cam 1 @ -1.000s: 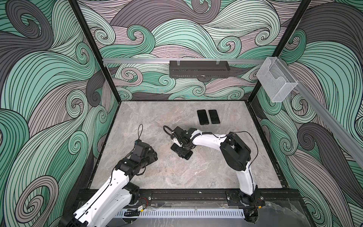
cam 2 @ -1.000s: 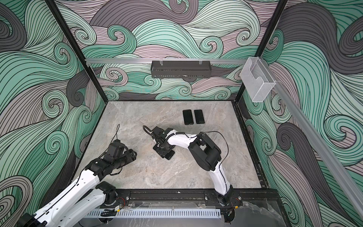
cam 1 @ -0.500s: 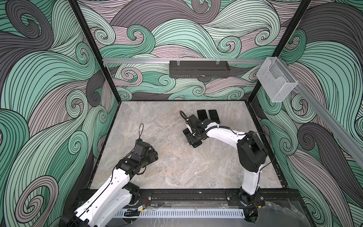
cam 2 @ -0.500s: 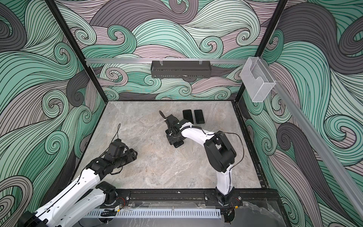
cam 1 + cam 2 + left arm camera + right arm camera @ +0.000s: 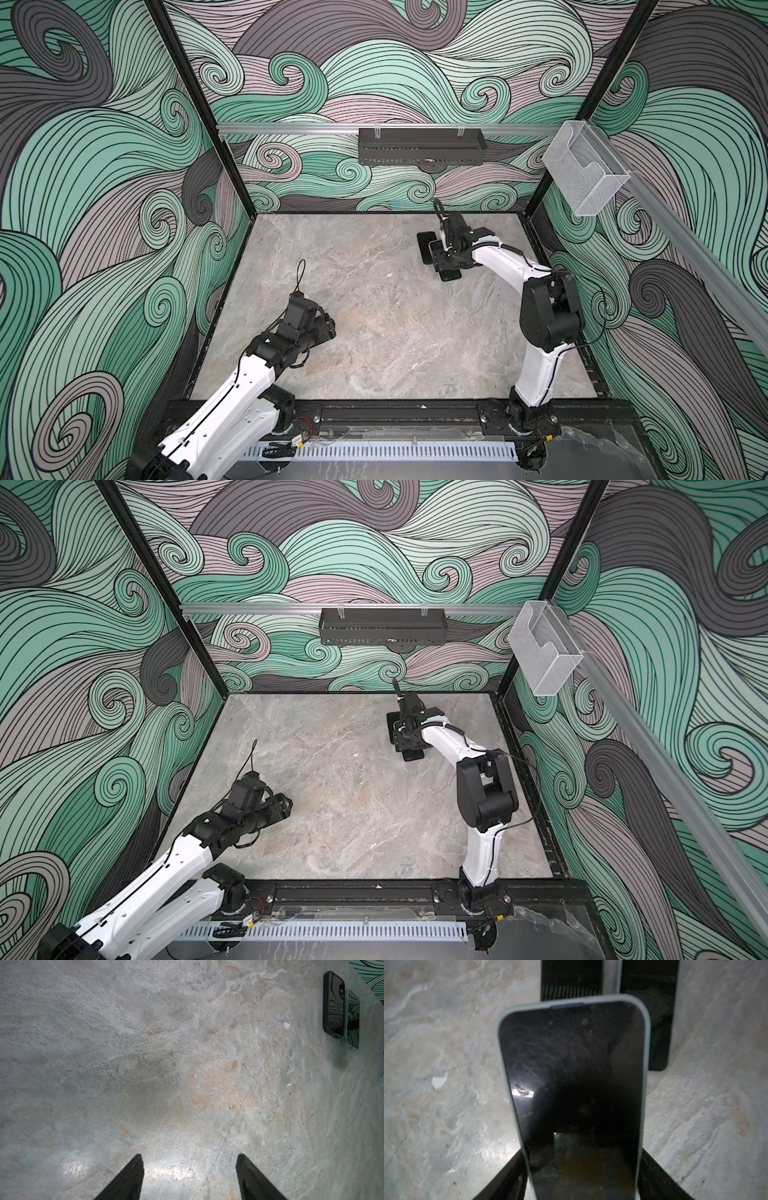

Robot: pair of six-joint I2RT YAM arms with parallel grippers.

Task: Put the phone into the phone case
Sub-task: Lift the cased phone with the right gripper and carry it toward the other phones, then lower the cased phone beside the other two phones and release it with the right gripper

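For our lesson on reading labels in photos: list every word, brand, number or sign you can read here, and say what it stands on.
None: no readable text in any view.
Black-screened phone with a pale rim: only scratches and glare.
Black-edged glossy slab and pale-edged glossy slab on the grey marble table: only wall-pattern reflections.
Black wall basket, white mesh holder: no markings visible.

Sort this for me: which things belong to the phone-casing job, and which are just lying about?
Job: phone, already ringed by a pale case, clamped between the right fingers.
Lying about, seemingly spare: black-rimmed phone and pale-rimmed phone flat on the table; black wall tray; white mesh wall box.
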